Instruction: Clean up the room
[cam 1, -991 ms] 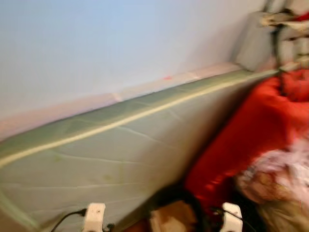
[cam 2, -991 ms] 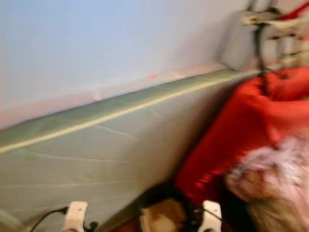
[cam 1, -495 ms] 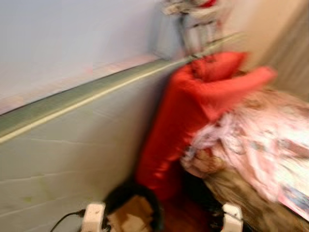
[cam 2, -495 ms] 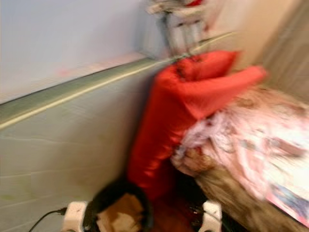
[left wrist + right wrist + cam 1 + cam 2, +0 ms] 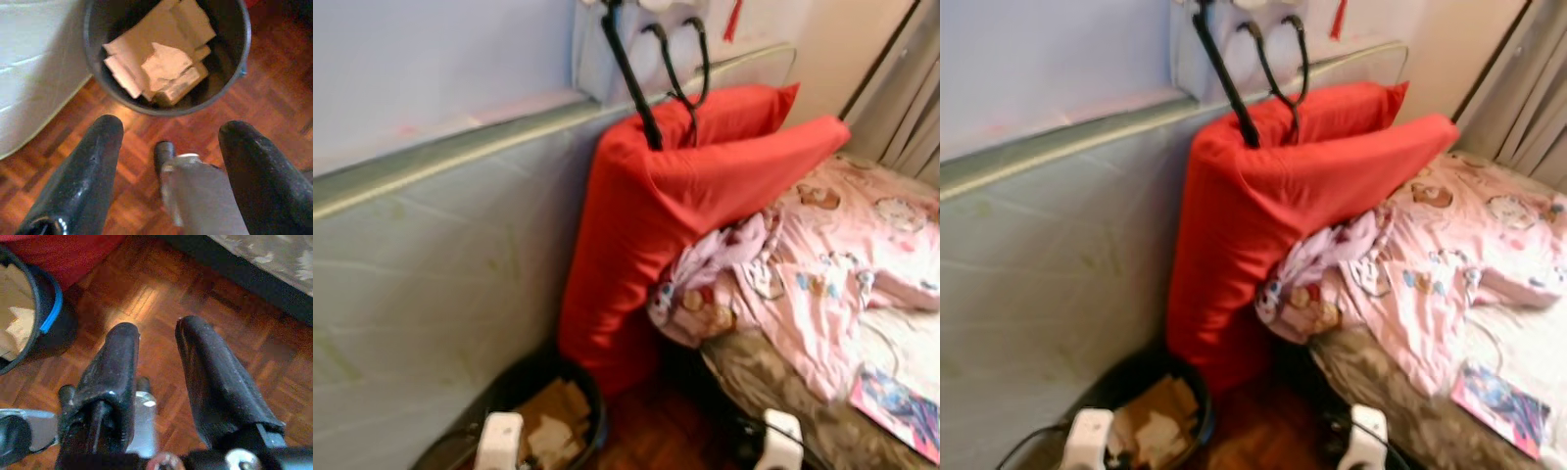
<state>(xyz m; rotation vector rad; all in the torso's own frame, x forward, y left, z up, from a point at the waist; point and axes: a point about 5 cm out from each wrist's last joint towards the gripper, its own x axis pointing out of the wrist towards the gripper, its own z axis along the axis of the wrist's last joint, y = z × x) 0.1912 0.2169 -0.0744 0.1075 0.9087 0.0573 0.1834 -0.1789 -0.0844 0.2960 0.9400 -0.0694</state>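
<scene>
The robot has turned right, away from the upended mattress (image 5: 431, 284): the bed (image 5: 773, 377) with its pink bedding (image 5: 822, 284) is now ahead. Both end effectors hang empty, left (image 5: 168, 147) wide, right (image 5: 156, 352) narrower, near the cardboard-filled bin (image 5: 95, 63).

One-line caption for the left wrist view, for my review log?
Open left gripper above parquet floor, facing a dark bucket of cardboard scraps.

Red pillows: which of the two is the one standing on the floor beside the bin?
The nearer, larger red pillow: it stands on end against the mattress beside the black bin. The other red pillow lies behind it, higher up.
</scene>
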